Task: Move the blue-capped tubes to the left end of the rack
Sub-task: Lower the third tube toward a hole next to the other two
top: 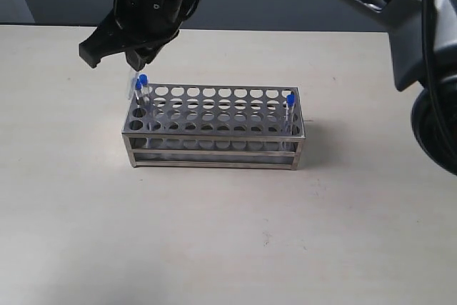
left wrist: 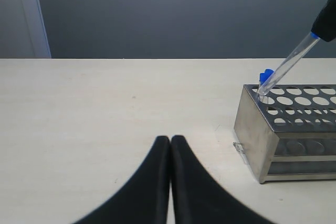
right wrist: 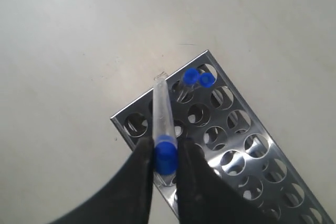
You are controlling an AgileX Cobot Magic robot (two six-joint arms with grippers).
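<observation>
Held in right gripper (right wrist: pixel 165 154) by its blue cap: thin clear tube (right wrist: pixel 162 109), tilted, tip at left end of shiny punched steel rack (top: pixel 214 151), beside two tubes (top: pixel 141 89). Another tube (top: pixel 290 107) at right end. Shut tight: left gripper (left wrist: pixel 170 141), over smooth beige bench (top: pixel 214 241); dark grey wall (left wrist: pixel 184 14) behind.

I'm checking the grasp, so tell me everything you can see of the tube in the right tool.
The held tube is thin, clear, glass or plastic, with a blue cap pinched in the right tool. It hangs tilted, lower end at the corner of the rack's left end, near two seated tubes; whether it has entered a hole is unclear.
</observation>
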